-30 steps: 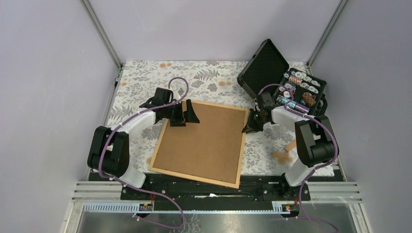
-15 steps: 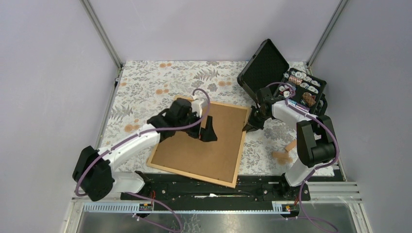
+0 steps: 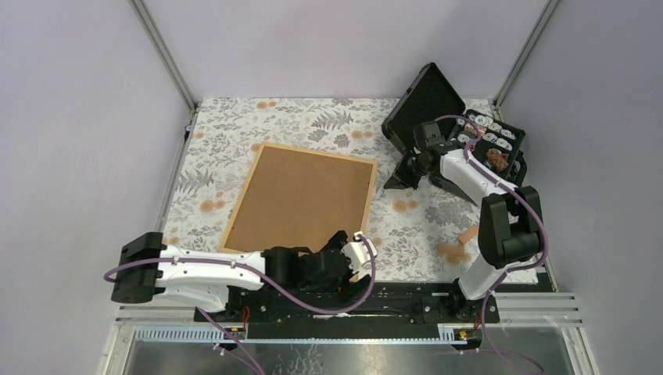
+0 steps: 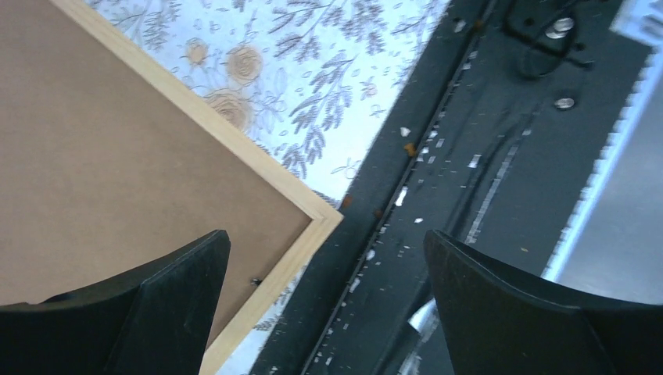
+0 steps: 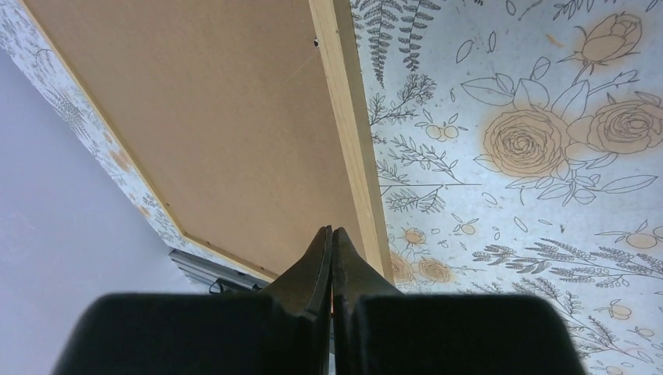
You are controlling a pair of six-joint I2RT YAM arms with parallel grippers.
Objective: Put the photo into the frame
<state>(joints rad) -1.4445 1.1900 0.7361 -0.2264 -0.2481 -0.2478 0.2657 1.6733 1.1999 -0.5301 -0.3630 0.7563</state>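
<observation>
From above, the frame (image 3: 301,199) lies back-up on the floral cloth (image 3: 234,125). The left gripper (image 3: 344,254) hangs at its near right corner, and the right gripper (image 3: 390,182) is near its far right corner. In the left wrist view, that corner sits between widely spread jaws. In the right wrist view, the jaws are pinched together on nothing, close beside the frame's rail.

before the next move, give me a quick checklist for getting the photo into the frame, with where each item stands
1. Is the photo located: cannot tell; it shows in no view.
2. Does the frame lie flat on the table: ok.
3. Is the frame open to take the photo: not ok; the brown backing board fills it, back side up.
4. Is the left hand open and empty: ok; it hangs above the frame's near right corner.
5. Is the right hand empty: ok; it is shut on nothing.
6. Is the right hand clear of the frame: ok; its tips hang just beyond the frame's right edge.
</observation>
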